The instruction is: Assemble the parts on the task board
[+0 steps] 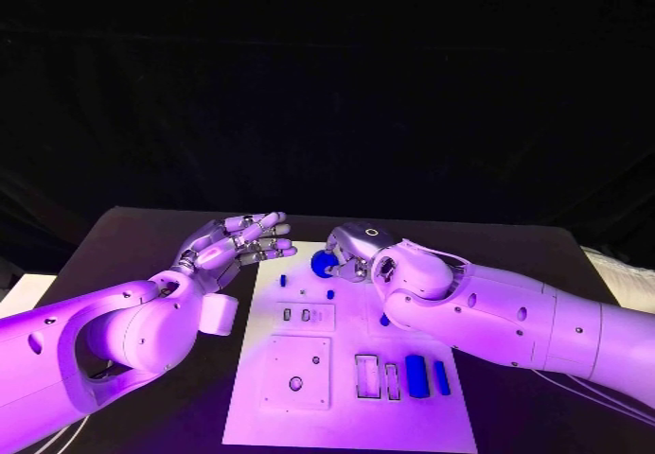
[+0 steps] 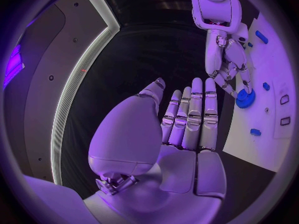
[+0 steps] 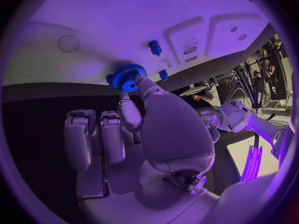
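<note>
your right hand (image 1: 352,253) pinches the round blue toothed gear (image 3: 127,77) at the far end of the white task board (image 1: 274,397); a tilt could jam or drop it. your left hand (image 1: 235,244) hovers empty, fingers straight.

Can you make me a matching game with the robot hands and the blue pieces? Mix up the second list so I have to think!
Things:
1. left robot hand
2. right robot hand
3. blue gear
4. two long blue bars

States or places:
A. lying side by side on the near part of the task board
B. pinched in fingertips at the far end of the board
C. empty, fingers straight, raised beside the board
D. holding a round toothed piece

Pairs: 1-C, 2-D, 3-B, 4-A
</note>
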Robot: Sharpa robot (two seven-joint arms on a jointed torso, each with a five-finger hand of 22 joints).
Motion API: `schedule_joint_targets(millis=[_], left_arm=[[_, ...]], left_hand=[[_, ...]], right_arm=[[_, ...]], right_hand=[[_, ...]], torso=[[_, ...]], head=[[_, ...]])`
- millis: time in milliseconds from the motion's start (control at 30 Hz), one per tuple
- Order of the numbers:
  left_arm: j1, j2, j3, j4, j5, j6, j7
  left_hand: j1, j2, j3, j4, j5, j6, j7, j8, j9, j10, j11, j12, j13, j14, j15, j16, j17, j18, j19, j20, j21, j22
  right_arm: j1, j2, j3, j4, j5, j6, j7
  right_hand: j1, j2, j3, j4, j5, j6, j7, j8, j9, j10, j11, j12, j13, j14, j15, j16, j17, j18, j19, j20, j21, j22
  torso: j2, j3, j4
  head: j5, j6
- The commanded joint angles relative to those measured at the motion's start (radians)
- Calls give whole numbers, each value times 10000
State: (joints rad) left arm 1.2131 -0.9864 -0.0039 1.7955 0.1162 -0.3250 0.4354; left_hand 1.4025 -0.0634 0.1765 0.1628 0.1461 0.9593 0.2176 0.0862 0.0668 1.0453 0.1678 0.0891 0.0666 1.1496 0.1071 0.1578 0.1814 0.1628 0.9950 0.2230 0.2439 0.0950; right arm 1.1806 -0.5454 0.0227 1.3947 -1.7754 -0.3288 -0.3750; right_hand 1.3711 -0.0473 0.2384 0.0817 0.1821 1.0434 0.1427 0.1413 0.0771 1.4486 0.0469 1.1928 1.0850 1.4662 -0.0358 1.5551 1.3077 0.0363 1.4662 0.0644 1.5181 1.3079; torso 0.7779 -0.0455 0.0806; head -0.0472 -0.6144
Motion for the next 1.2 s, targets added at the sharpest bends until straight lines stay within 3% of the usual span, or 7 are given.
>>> schedule_joint_targets(millis=[33,233,400,567,700,933,1200], left_arm=[[11,24,8,18,16,196,50],[12,15,8,32,16,191,41],[12,9,8,33,16,184,33],[12,1,8,32,16,179,25],[12,-1,8,31,16,177,20],[13,-7,8,30,16,169,17],[13,-24,7,5,17,184,16]], left_hand=[[-44,58,-7,-63,-56,-18,53,-59,-4,-40,-4,-16,-7,48,54,-33,11,201,51,-18,-60,-17],[-44,58,-7,-63,-56,-18,53,-59,-4,-40,-4,-16,-7,48,54,-33,11,201,51,-18,-60,-17],[-44,58,-7,-63,-56,-18,53,-59,-4,-40,-4,-16,-7,48,54,-33,11,201,51,-18,-60,-17],[-44,58,-7,-63,-56,-18,53,-59,-4,-40,-4,-16,-7,48,54,-33,11,201,51,-18,-60,-17],[-44,58,-7,-63,-56,-18,53,-59,-4,-40,-4,-16,-7,48,54,-33,11,201,51,-18,-60,-17],[-54,66,-3,-79,-57,-21,63,-75,-4,-43,2,-33,-7,53,57,-52,25,201,57,-16,-69,-25],[-54,66,-3,-79,-57,-21,63,-75,-4,-43,2,-33,-7,53,57,-52,25,201,57,-16,-69,-25]], right_arm=[[-9,60,-13,-128,-104,287,53],[-10,155,-21,-310,19,271,122],[-10,187,-26,-388,94,285,168],[-10,193,-31,-423,146,235,195],[-10,182,-33,-441,262,252,207],[-11,73,-35,-421,682,158,265],[-15,-832,-20,84,1962,-1369,1185]], right_hand=[[-194,-91,110,20,-48,188,-244,-138,100,825,-155,2962,4211,980,-49,29,2324,-114,541,-16,42,1464],[-607,-435,90,167,-738,-695,82,-767,-82,682,135,2698,4032,967,198,3,2267,-94,489,184,-7,1363],[-1018,-773,-233,533,-837,-1103,179,-806,-104,544,246,2453,3867,970,306,8,2282,-85,470,318,-22,1337],[-1132,-919,-482,994,-762,-1197,210,-788,-79,525,279,2425,3857,971,343,11,2292,-83,465,368,-23,1335],[-1284,-877,-630,1534,-659,-1157,205,-770,-53,542,283,2452,3885,973,351,15,2302,-84,468,381,-19,1345],[-1393,-630,-629,1958,-226,-960,158,-732,-14,589,245,2537,3955,981,322,30,2339,-92,487,361,-1,1385],[-1123,-544,-545,1855,167,-914,142,-764,-18,568,222,2488,3928,963,298,-6,2257,-79,461,335,-25,1329]], torso=[[-4,2,-23],[-4,9,-24],[-1,12,-8],[0,12,-21],[0,16,-27],[0,19,-22],[-16,41,-43]], head=[[11,-7],[19,-2],[35,-8],[48,-19],[55,-9],[64,-13],[107,12]])
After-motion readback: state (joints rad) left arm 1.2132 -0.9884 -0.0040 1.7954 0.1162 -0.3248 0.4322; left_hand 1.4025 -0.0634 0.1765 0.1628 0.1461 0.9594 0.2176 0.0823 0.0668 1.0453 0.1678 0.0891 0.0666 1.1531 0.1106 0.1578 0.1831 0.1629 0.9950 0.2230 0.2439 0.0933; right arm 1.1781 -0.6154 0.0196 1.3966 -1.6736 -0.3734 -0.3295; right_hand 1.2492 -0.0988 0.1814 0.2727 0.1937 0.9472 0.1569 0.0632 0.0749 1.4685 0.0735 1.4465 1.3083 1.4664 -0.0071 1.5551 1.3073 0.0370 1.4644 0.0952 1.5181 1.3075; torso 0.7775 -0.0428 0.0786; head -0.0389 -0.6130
